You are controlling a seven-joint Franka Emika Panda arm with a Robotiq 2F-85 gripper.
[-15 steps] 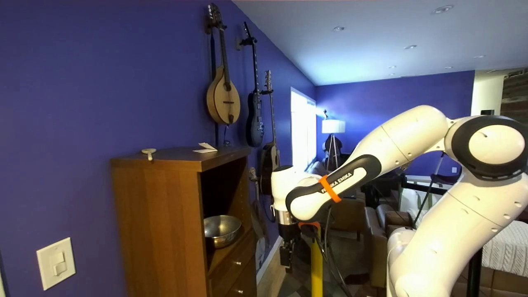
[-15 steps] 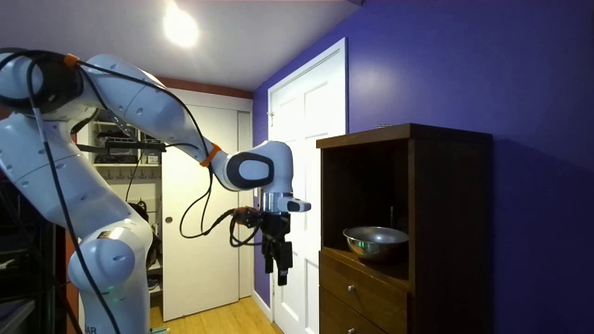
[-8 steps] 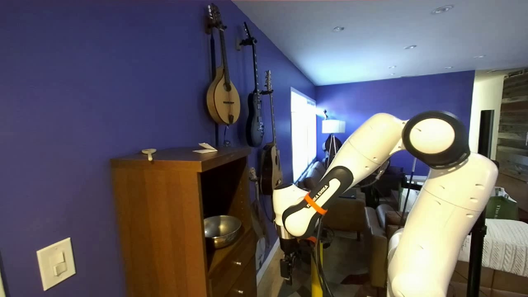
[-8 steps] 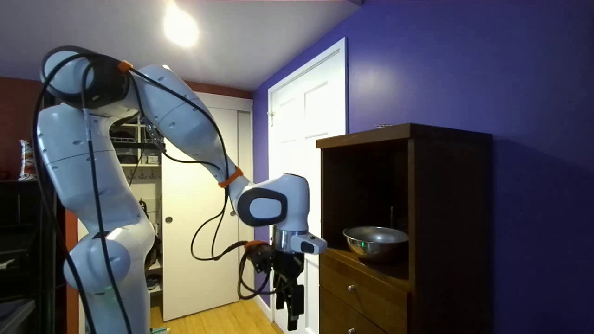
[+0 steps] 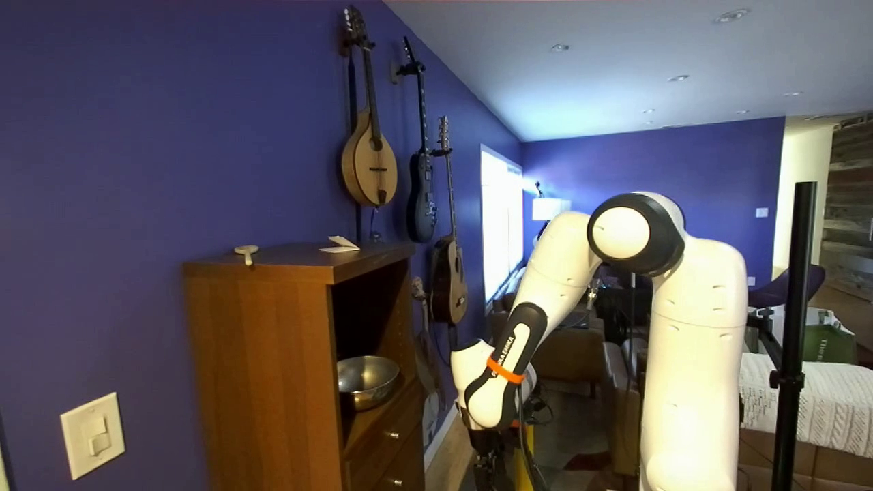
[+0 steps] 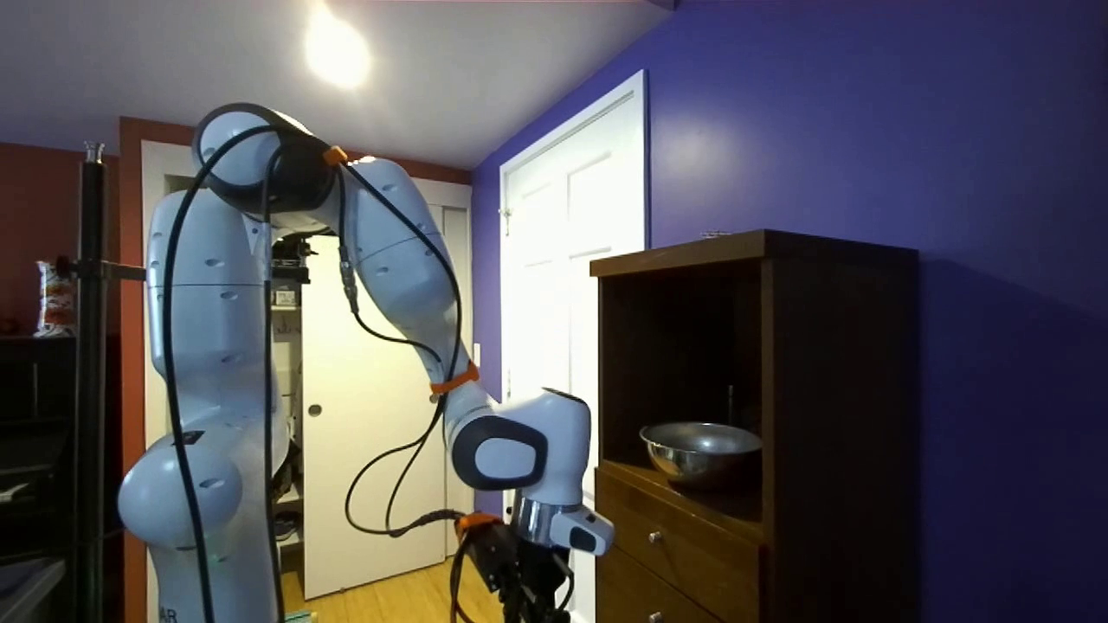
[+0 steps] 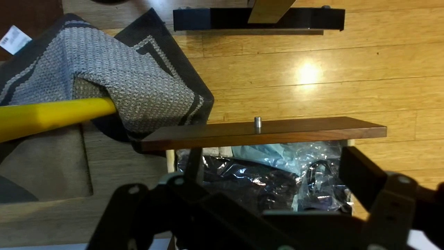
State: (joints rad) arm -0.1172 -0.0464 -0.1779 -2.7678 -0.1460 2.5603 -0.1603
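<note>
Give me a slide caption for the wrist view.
Open gripper over a pulled-out drawer with plastic packaging inside; rug and yellow pole at picture left.

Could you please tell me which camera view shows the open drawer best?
The wrist view: it looks down into the open drawer, showing its knob and the plastic inside, though the hand hides part. Neither exterior view shows it; both cut off at cabinet drawers that look shut.

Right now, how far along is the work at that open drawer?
Done: the drawer already stands open, its plastic-wrapped contents showing. In hand: the gripper hangs open over it in the wrist view, apparently holding nothing. Left: probably some contact with the drawer or contents, since no grip on either shows.
</note>
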